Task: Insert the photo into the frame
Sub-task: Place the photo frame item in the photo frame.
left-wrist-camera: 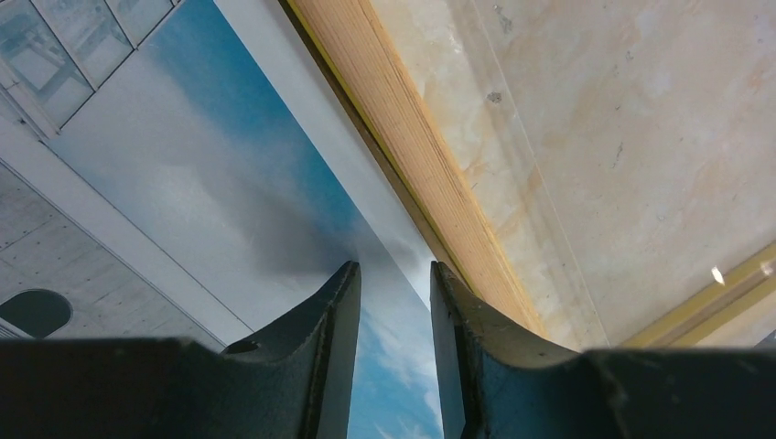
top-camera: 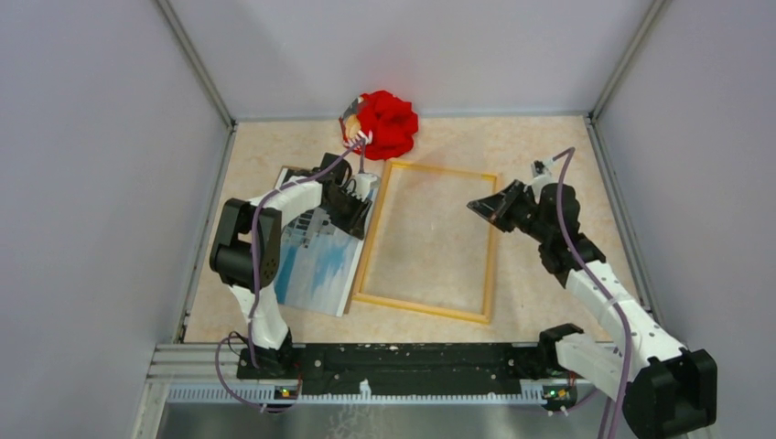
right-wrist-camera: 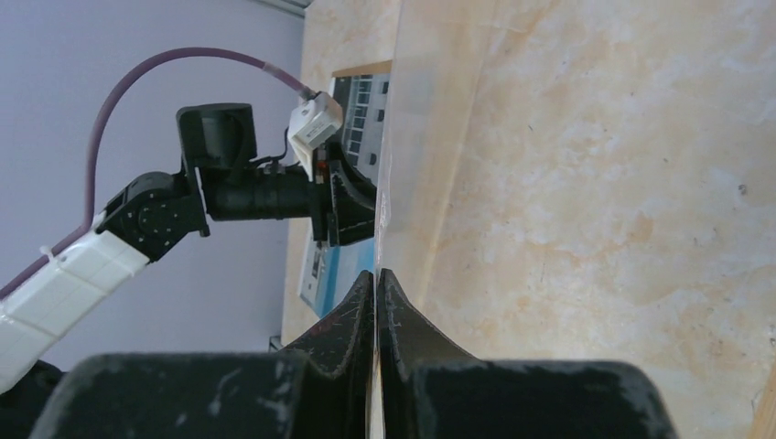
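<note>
Photo (top-camera: pixel 316 261) lies flat on the tabletop (top-camera: pixel 540 146), right edge against the frame (top-camera: pixel 421 308). Left fingers (left-wrist-camera: pixel 334 311) hang part-spread above that edge; right fingers (right-wrist-camera: pixel 352 320) are pressed together well above the frame.

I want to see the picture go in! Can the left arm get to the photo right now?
Probably yes. The left gripper hangs open right over the edge of the photo, next to the frame. Nothing lies between it and the print, so the way looks free.

The photo (top-camera: pixel 316 261) lies beside the frame (top-camera: pixel 421 309) — the left gripper (top-camera: pixel 359 212) over their adjoining edges.
</note>
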You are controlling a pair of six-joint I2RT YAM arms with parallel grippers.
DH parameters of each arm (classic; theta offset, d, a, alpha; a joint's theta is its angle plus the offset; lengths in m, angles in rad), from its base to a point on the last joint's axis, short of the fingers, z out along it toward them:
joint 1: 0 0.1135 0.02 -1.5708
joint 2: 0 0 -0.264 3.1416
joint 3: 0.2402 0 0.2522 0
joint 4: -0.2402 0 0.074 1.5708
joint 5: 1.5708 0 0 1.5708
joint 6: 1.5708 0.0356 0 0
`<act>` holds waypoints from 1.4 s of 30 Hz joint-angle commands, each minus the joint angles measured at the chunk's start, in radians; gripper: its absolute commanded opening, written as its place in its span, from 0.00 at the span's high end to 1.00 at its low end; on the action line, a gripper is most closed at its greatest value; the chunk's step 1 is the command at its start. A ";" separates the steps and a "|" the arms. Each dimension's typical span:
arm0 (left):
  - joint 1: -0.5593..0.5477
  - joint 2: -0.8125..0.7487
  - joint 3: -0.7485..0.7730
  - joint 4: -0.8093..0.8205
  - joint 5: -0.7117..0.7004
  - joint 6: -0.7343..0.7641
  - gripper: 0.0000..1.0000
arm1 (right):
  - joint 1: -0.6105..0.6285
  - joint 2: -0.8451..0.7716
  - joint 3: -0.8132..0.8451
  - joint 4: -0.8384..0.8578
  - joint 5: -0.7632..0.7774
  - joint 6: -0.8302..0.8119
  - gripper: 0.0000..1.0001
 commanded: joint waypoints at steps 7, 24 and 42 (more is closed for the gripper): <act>-0.006 -0.003 0.016 0.015 0.028 -0.014 0.60 | 0.094 0.024 0.087 0.139 0.025 0.023 1.00; -0.006 -0.012 0.000 0.022 0.037 -0.013 0.61 | 0.109 0.049 0.024 0.179 0.141 0.057 1.00; -0.006 -0.012 -0.016 0.026 0.044 -0.009 0.62 | 0.109 0.070 -0.038 0.263 0.134 0.081 1.00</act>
